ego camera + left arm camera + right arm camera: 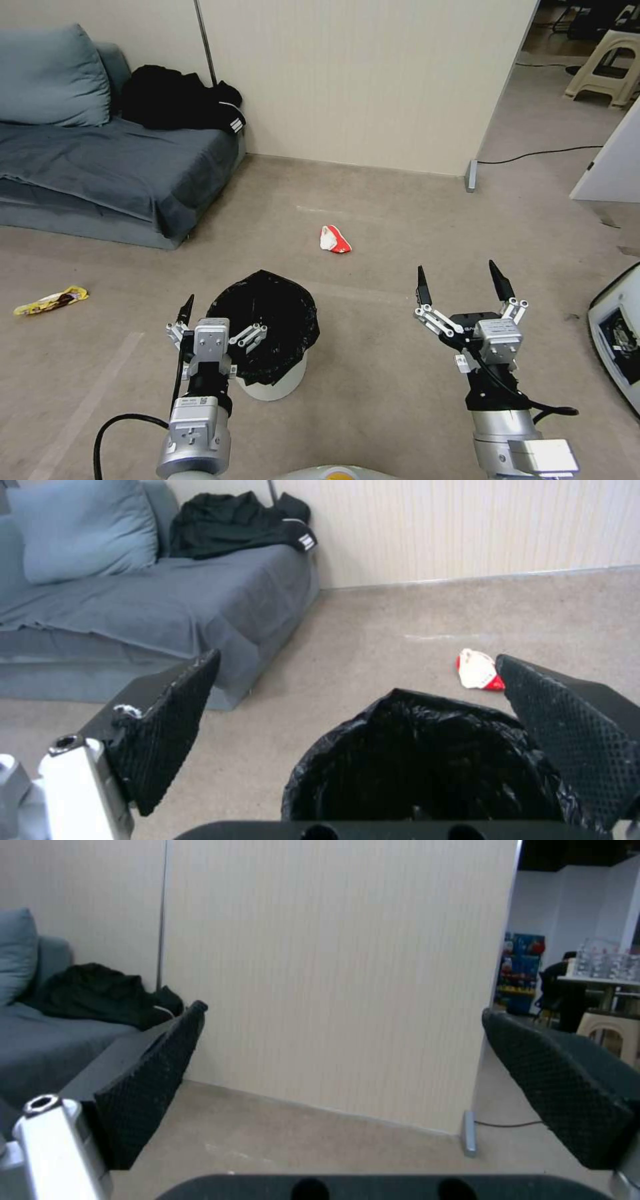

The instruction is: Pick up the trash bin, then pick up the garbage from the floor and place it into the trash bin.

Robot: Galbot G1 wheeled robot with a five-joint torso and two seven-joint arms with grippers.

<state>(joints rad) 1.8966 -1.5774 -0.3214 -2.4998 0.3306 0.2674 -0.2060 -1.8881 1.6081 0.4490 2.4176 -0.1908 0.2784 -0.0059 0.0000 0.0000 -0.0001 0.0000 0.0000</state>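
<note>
Yellow wrapper (51,301): flat on the floor, well to the left of the left gripper and slightly beyond it, in front of the sofa.
Sofa (113,167): grey, far beyond the left gripper and to its left, against the wall; a grey cushion (50,77) and a heap of black clothing (180,99) lie on it.
Left gripper (217,312): held low over the near left edge of the trash bin, fingers spread wide. In the head view one fingertip stands outside the bin's left side and the other reaches over the black liner. In the left wrist view the two dark pads (170,730) frame the bin's mouth, with no contact to be seen.
Trash bin (270,380): small white bucket with a black bag (427,760) over its rim, upright on the floor, directly under and just ahead of the left gripper, well to the left of the right gripper.
Red-white packet (334,240): crumpled on the floor, beyond the bin, ahead of both grippers and between them; in the left wrist view it lies just past the bin's far rim (477,669).
Right gripper (461,285): raised over bare floor, fingers spread wide, holding nothing, well apart from the bin and packet.
Partition wall (333,980): pale panel ahead of the right gripper, framed between its pads (150,1075).
Black cable (540,155): on the floor far ahead, right of the partition's end.
Plastic stool (603,63): beige, far ahead and right of the right gripper.
</note>
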